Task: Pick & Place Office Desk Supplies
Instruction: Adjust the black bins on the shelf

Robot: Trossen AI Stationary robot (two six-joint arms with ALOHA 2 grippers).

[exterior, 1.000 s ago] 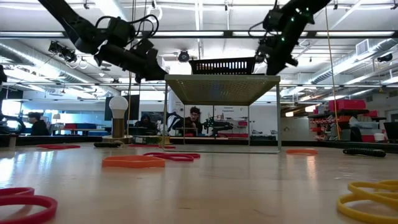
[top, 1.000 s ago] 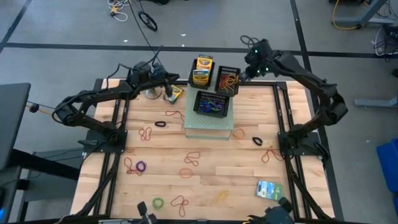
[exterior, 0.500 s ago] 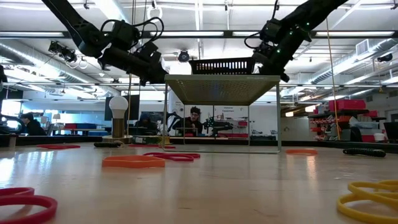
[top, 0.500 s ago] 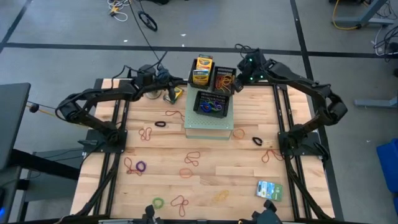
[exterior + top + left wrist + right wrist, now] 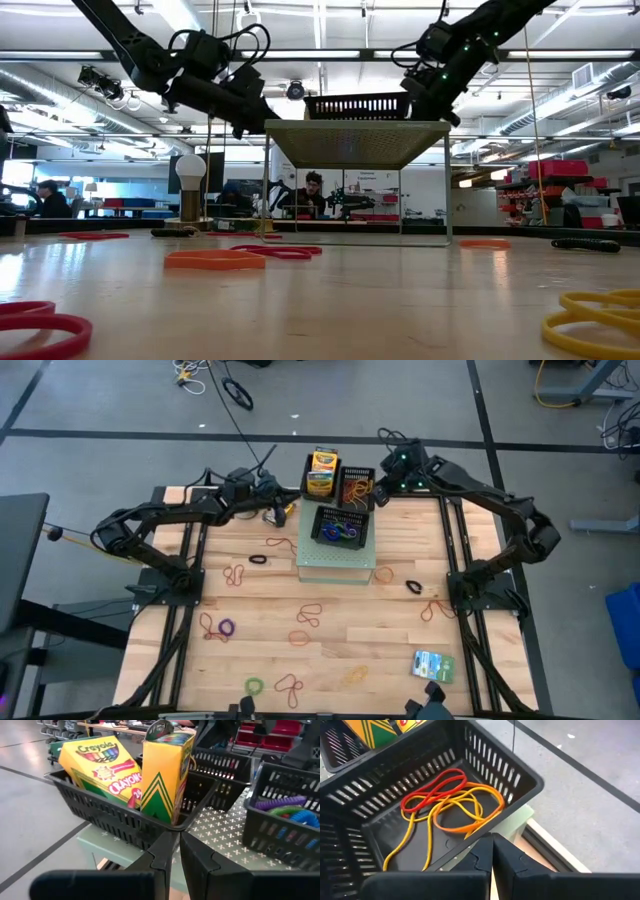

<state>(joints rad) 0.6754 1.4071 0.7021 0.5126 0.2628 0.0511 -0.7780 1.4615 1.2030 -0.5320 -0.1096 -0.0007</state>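
Crayon basket [image 5: 100, 815]: black, slotted, on the pale green stand [image 5: 335, 563] at the desk's [image 5: 330, 650] far edge; it held two yellow-green crayon boxes [image 5: 167, 770], one upright, one leaning.
Band basket [image 5: 515, 775]: black, beside the crayon basket; red, orange and yellow rubber bands [image 5: 447, 802] lay tangled on its floor.
Front basket [image 5: 341, 526]: held blue and purple bands.
Loose supplies: thin bands lay scattered over the desk; a green-blue-white packet [image 5: 432, 664] lay near the right front corner.
Left claw [image 5: 172, 852]: fingers nearly together, at the crayon basket's rim, clamping nothing visible.
Right claw [image 5: 492, 852]: fingers together, empty, at the band basket's rim.
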